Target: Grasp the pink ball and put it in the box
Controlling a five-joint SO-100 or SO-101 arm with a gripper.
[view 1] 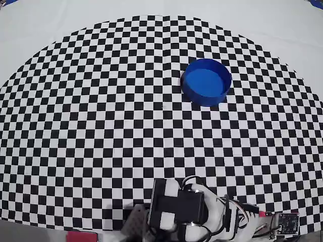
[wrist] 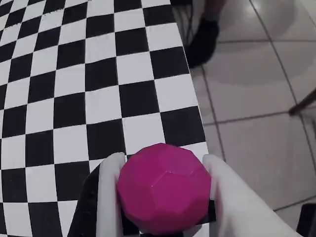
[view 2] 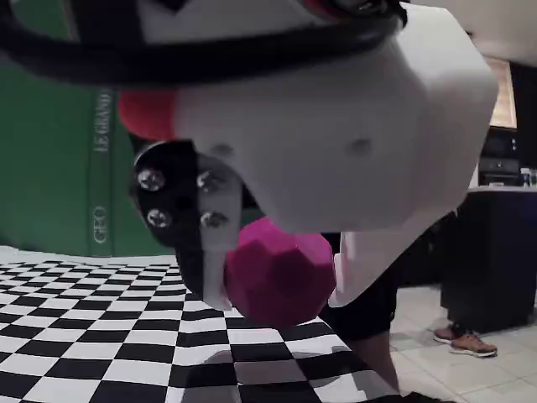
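The pink faceted ball (wrist: 164, 187) sits between my two white fingers (wrist: 109, 197) in the wrist view. My gripper (wrist: 160, 165) is shut on it, just above the checkered cloth near the table's edge. The fixed view shows the same ball (view 2: 277, 273) held a little above the cloth under the white arm. The blue round box (view 1: 206, 81) stands open and empty a little right of centre, toward the far side of the cloth in the overhead view. There the arm (view 1: 192, 209) is at the bottom edge and hides the ball.
The black-and-white checkered cloth (view 1: 101, 126) covers the table. In the wrist view the table edge (wrist: 197, 118) runs just right of the ball, with tiled floor beyond. A red object (view 1: 81, 237) lies at the overhead view's bottom edge.
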